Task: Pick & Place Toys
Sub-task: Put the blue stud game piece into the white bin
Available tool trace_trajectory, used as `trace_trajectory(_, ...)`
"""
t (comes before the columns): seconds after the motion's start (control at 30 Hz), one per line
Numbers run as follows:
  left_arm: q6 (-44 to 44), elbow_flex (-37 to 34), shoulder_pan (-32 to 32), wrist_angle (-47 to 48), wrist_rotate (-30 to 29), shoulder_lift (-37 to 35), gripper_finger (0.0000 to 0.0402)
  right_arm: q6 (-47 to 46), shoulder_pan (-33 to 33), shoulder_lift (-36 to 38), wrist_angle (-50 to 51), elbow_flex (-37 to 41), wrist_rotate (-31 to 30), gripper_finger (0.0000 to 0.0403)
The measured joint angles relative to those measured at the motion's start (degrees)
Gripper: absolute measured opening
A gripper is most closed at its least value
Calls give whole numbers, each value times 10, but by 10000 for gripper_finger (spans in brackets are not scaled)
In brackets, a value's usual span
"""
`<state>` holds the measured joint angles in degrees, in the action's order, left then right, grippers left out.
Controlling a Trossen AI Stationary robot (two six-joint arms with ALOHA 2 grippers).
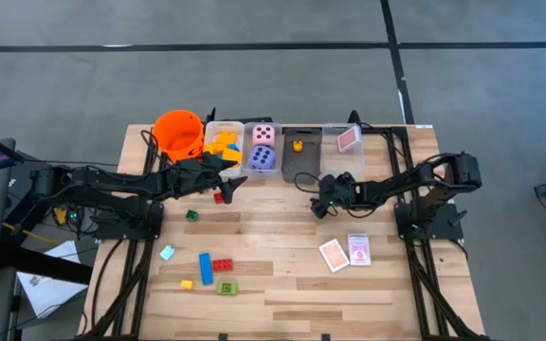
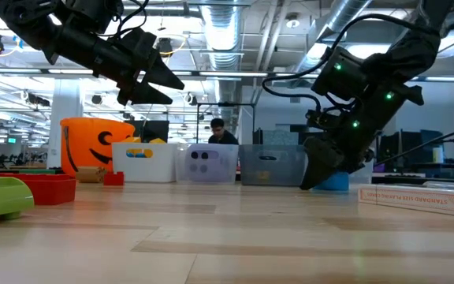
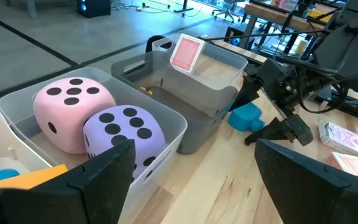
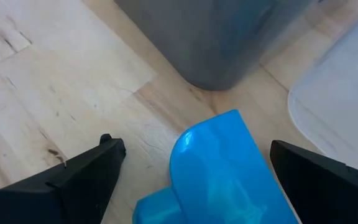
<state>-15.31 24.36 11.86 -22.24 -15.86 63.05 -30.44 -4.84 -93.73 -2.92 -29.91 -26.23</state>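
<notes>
A light blue block lies on the wooden table just in front of the grey bin. My right gripper slants down over it, open, one finger on either side of the block with a gap to each. My left gripper hangs open and empty in the air near the bin with the pink die and purple die. More toys lie at the near left: a red block, green blocks, a blue block. Two pink-white cards lie at the near right.
Along the far edge stand an orange bucket, a clear bin of yellow blocks, the dice bin, the grey bin and a clear bin holding a card. A person sits in the room behind.
</notes>
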Motion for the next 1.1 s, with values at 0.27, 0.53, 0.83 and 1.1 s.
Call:
trace_trajectory(0.27, 0, 0, 0, 3, 0, 0, 323, 59, 5, -1, -7, 0, -15, 400)
trace_trajectory(0.53, 0, 0, 0, 4, 2, 0, 323, 69, 30, -4, -49, 4, -44, 400)
trace_trajectory(0.83, 0, 0, 0, 4, 2, 0, 323, 57, 65, -4, -44, 3, -100, 400)
trace_trajectory(1.1, 0, 0, 0, 4, 2, 0, 323, 13, 67, -3, -37, 19, -121, 400)
